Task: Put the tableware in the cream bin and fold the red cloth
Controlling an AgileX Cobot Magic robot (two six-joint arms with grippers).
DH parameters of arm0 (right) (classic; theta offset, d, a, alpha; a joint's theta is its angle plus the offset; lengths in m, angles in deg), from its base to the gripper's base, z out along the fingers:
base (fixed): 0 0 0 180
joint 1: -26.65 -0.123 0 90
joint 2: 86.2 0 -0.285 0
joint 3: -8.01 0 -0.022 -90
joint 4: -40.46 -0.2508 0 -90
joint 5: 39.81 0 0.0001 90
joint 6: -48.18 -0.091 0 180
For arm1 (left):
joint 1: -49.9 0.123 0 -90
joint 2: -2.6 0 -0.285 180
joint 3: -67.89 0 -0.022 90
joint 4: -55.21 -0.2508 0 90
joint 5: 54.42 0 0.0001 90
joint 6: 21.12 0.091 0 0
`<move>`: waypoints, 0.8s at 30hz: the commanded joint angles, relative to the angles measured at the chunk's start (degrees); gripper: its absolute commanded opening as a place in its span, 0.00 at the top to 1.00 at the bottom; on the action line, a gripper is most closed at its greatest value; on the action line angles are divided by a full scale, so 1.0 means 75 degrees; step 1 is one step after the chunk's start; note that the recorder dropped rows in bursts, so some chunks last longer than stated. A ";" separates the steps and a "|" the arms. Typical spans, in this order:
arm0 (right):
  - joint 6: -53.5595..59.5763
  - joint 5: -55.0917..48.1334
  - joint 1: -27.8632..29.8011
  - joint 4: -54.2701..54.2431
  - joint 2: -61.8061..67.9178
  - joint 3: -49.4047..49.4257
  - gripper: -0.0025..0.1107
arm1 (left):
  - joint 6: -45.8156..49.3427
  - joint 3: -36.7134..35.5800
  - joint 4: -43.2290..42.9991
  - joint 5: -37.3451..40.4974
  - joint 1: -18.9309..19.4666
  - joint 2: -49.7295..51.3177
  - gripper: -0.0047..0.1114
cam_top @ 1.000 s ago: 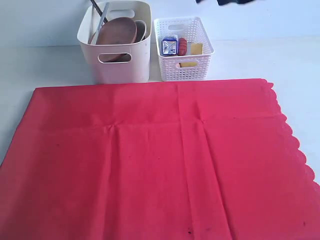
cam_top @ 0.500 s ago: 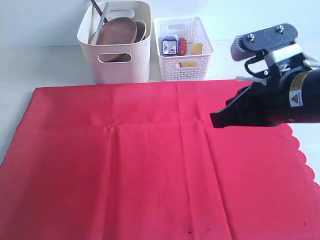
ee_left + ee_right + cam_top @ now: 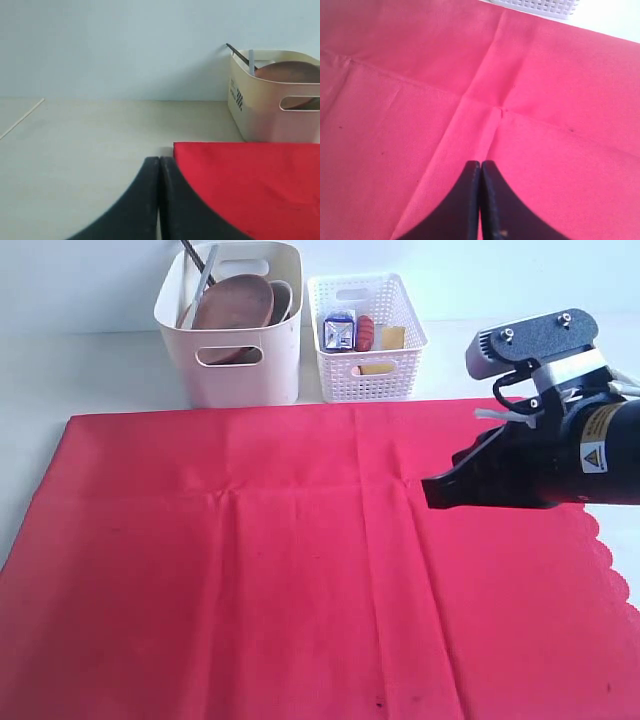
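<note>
The red cloth (image 3: 250, 560) lies spread flat over the table, its scalloped edge at the right. Behind it stands the cream bin (image 3: 230, 325), holding the round brown wooden plate (image 3: 235, 302), a white bowl (image 3: 282, 298), and dark chopsticks (image 3: 188, 250). My right gripper (image 3: 430, 490) hovers over the cloth's right half, shut and empty; the cloth's creases (image 3: 500, 111) lie below its tips (image 3: 480, 164). My left gripper (image 3: 159, 160) is shut and empty, just off the cloth's corner (image 3: 176, 145); the bin (image 3: 272, 112) stands beyond. The left arm is outside the exterior view.
A white lattice basket (image 3: 365, 370) to the right of the bin holds a blue-white carton (image 3: 340, 330) and food items. Bare white tabletop (image 3: 90, 370) lies left of the bin and right of the basket. A wall rises behind.
The right arm came down from above over the cloth and has since sunk slightly lower. The cloth and both containers have not moved.
</note>
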 commanded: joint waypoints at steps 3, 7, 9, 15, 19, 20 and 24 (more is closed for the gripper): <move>-0.0031 0.0130 0.0028 0.0015 -0.0031 0.0028 0.98 | -0.0844 0.0003 0.0106 -0.1422 0.0015 -0.0042 0.96; -0.0031 0.0290 0.0028 0.0015 -0.0031 0.0028 0.98 | -0.3369 0.0003 0.0155 -0.1629 0.0015 -0.0042 0.96; -0.0031 0.0290 0.0028 0.0015 -0.0031 0.0028 0.98 | -0.3699 0.0003 0.0139 -0.1946 0.0015 -0.0042 0.96; 0.0008 0.0286 0.0028 -0.0224 -0.0031 0.0028 0.98 | -0.3100 0.0145 0.0076 -0.1748 0.0097 0.0606 0.96; 0.0084 0.0302 0.0028 -0.0412 -0.0031 0.0028 0.98 | -0.3101 0.0145 0.0076 -0.1789 0.0098 0.2363 0.96; 0.0084 0.0318 0.0028 -0.0412 -0.0031 0.0028 0.98 | -0.3044 0.0145 0.0058 -0.1849 0.0098 0.2776 0.96; 0.0084 0.0303 0.0028 -0.0429 -0.0031 0.0028 0.98 | -0.3027 0.0290 -0.0375 -0.2015 0.0067 0.4678 0.96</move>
